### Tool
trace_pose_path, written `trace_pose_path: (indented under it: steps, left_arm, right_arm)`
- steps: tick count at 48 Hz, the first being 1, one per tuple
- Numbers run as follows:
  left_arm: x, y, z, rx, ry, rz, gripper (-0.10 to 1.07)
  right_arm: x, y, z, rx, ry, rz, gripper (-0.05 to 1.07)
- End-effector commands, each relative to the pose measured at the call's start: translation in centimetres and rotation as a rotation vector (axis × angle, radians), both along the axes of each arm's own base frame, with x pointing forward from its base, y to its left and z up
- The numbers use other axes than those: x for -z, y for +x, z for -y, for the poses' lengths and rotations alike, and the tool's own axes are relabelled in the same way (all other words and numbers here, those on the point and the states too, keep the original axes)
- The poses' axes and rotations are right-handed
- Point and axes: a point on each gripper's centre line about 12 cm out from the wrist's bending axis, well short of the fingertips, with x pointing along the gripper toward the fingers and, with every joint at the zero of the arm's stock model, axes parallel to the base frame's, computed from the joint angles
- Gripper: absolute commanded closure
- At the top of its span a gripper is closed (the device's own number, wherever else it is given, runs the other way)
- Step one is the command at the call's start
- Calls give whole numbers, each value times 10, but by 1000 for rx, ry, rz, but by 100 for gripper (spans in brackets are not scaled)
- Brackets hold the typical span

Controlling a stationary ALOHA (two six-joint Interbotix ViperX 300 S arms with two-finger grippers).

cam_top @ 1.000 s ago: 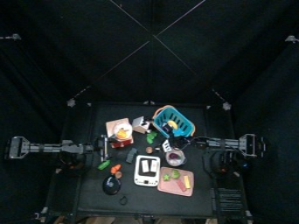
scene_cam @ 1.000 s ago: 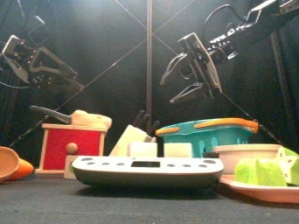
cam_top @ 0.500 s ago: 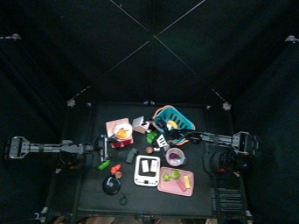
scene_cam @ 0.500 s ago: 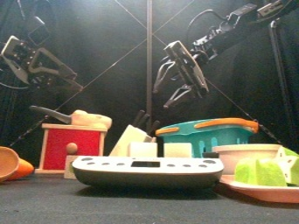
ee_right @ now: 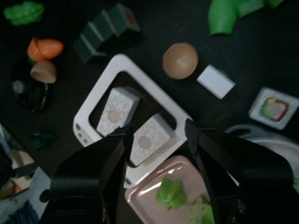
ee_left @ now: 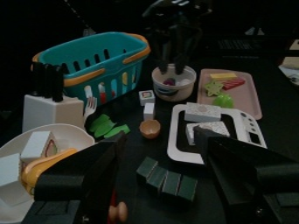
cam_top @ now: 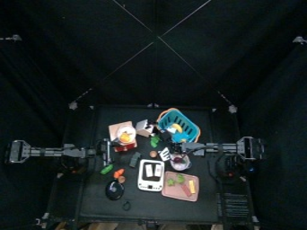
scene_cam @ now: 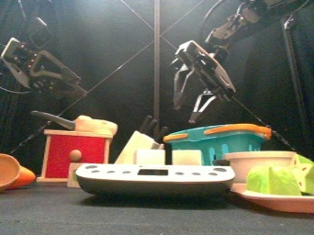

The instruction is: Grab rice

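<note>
While my right gripper hangs high over the worktop, its jaws stand wide apart and hold nothing.

The bowl with the purple piece sits on the right half between the teal basket and the pink plate, just beside the white appliance. My wrist camera looks down on that appliance. My left gripper rests raised at the left, jaws spread too.

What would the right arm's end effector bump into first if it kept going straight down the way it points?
Probably the white rectangular tray with two rice blocks, seen between the open right end effector jaws. Depth is unclear, so this is a guess.
</note>
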Motion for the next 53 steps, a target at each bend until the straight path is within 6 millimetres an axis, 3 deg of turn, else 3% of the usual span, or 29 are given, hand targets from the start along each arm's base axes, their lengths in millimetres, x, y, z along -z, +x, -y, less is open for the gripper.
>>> trace_pose_path:
  steps: [1,21,53]
  left_arm:
    - [-5,3,-1,-1,1,14,2]
    - [-4,3,0,1,-1,12,2]
    - [-2,4,2,40,83,-34,2]
  right_arm:
    - [-8,0,-13,14,37,41,17]
    - [22,6,-28,130,55,-82,17]
    - [34,29,-38,258,60,-135,15]
